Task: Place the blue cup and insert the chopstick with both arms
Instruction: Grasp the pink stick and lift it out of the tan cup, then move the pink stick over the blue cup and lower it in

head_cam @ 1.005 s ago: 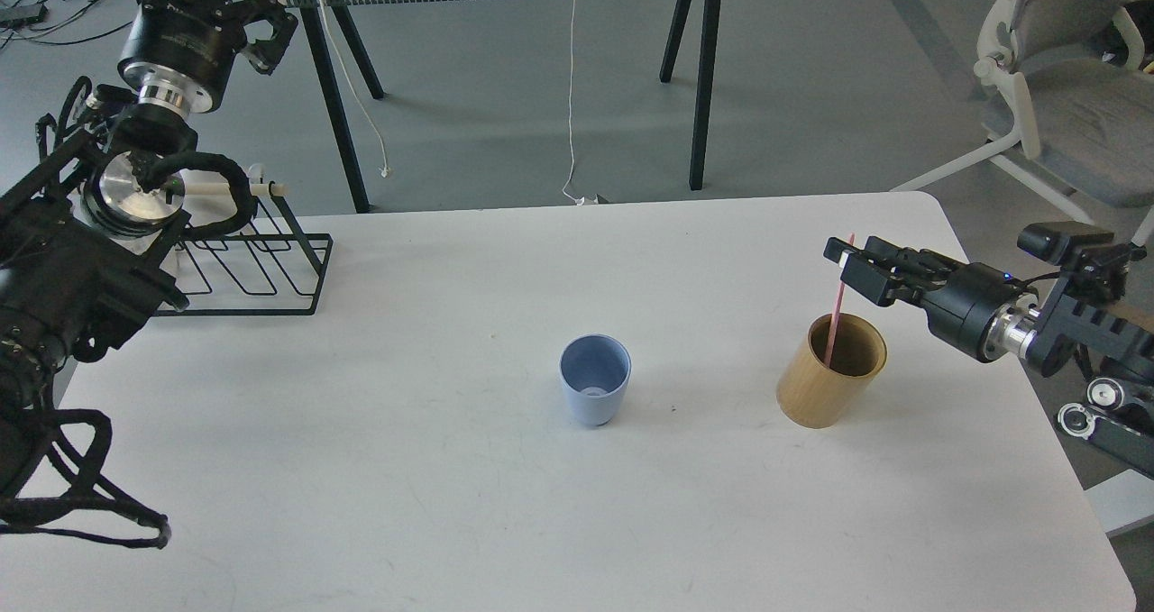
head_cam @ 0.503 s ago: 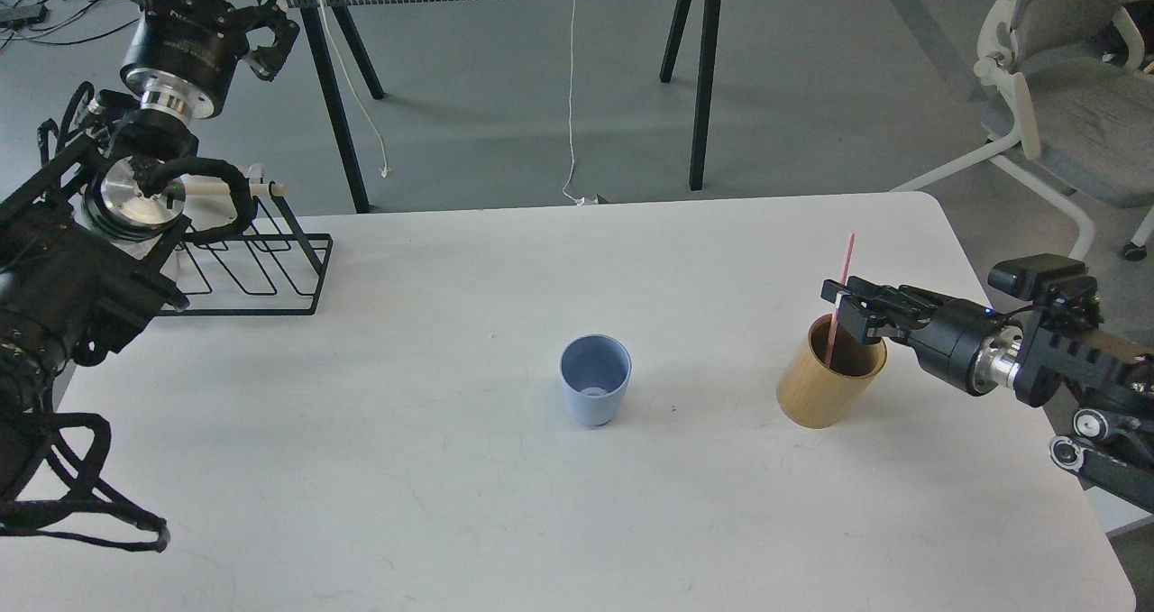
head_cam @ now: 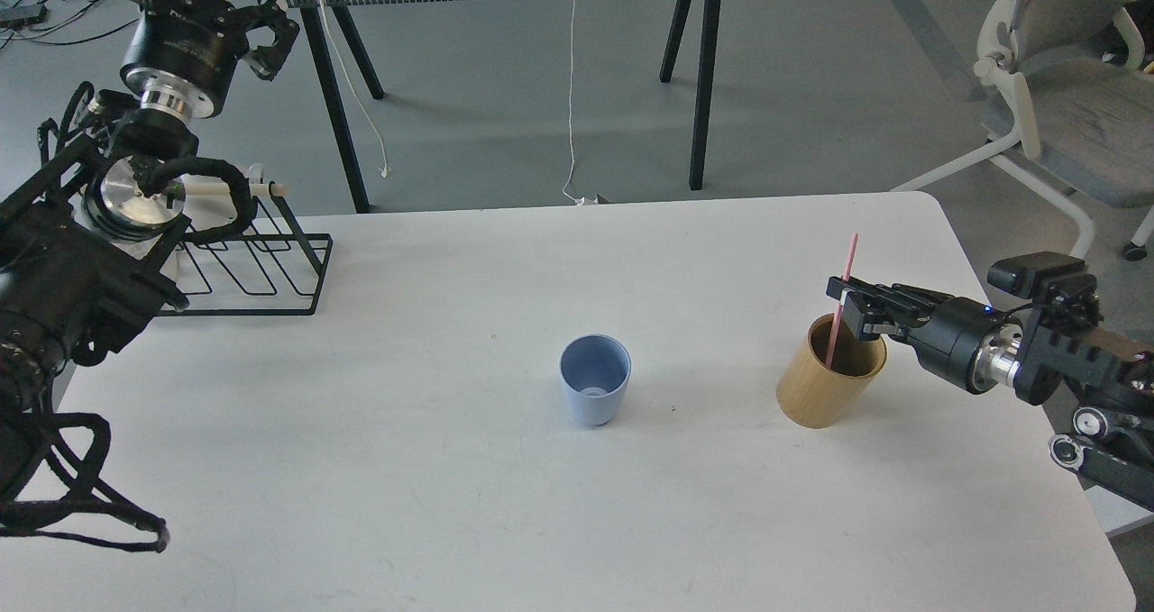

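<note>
- One white rectangular table [head_cam: 433, 504] carries everything.
- Two black robot arms: the left gripper [head_cam: 257, 40] is raised beyond the table's far left corner, finger gap impossible to tell; the right gripper [head_cam: 847, 304] is clamped on the pink stick.
- One black wire rack [head_cam: 261, 274], far left.
- One tan bamboo-coloured cylinder [head_cam: 816, 396].
- One pale blue tapered cup [head_cam: 594, 382], upright, mid-table.
- One thin pink chopstick [head_cam: 845, 292], lower end inside the cylinder.

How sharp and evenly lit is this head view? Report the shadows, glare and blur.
Head view: soft, even overhead light; the blue cup and tan holder throw only faint shadows on the white table, which shows no harsh glare. The pink chopstick at the right pincer is thin but crisp. The left pincer is dark, its fingers hard to separate.
</note>
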